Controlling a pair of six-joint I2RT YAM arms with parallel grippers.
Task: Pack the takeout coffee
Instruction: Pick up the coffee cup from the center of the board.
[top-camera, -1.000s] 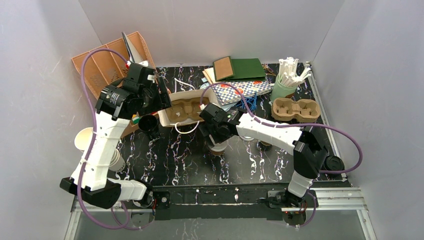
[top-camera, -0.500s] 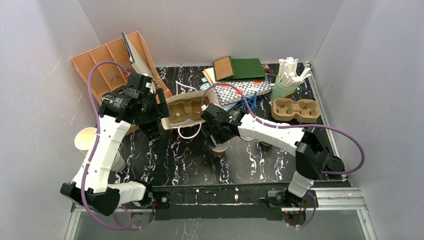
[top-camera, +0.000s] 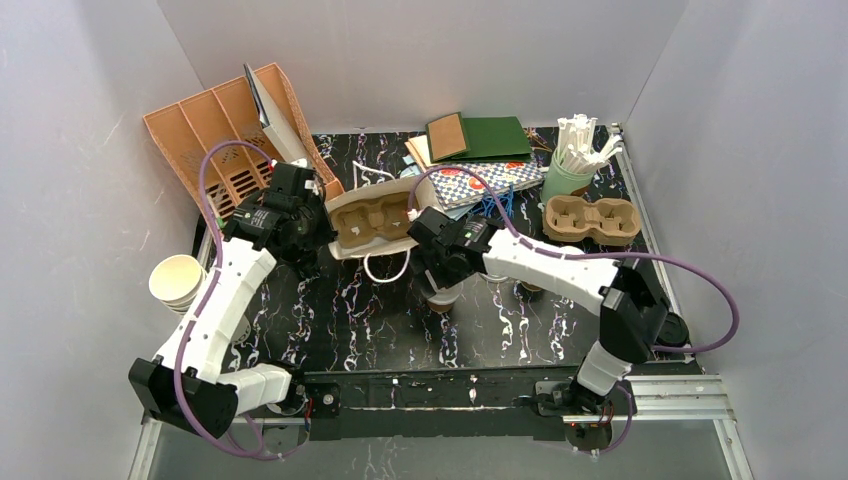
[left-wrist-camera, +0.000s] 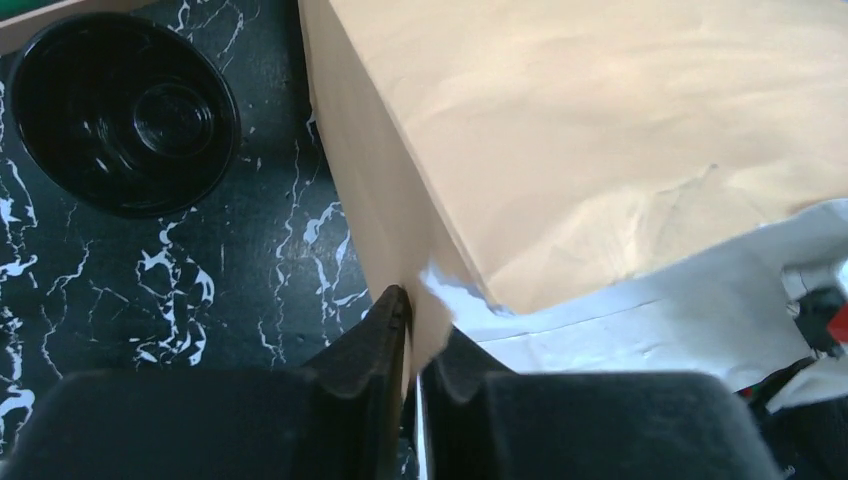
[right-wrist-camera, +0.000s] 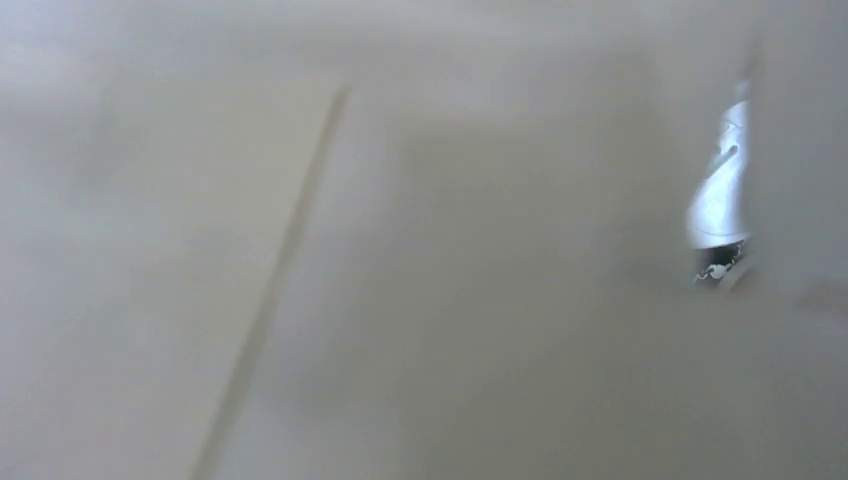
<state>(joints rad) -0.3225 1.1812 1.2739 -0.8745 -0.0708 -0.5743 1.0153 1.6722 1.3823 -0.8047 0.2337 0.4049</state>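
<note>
Now the left gripper (left-wrist-camera: 412, 300) clamps the left end wall of the bag (left-wrist-camera: 600, 150); a second ago it stood spread above that end, so the change is a fresh pinch on the paper, with the black cup (left-wrist-camera: 125, 110) at its 10 o'clock. The bag stands upright at the table's 11 o'clock with a carrier (top-camera: 375, 218) in its mouth. The right gripper (top-camera: 432, 255) has not changed: it sits at the bag's 4 o'clock, spread wide around a coffee cup it holds, its own camera filled by a cream blur. The coffee cup (top-camera: 438, 298) is in that gripper, not yet packed. With the bag pinned, I judge loading can begin.
</note>
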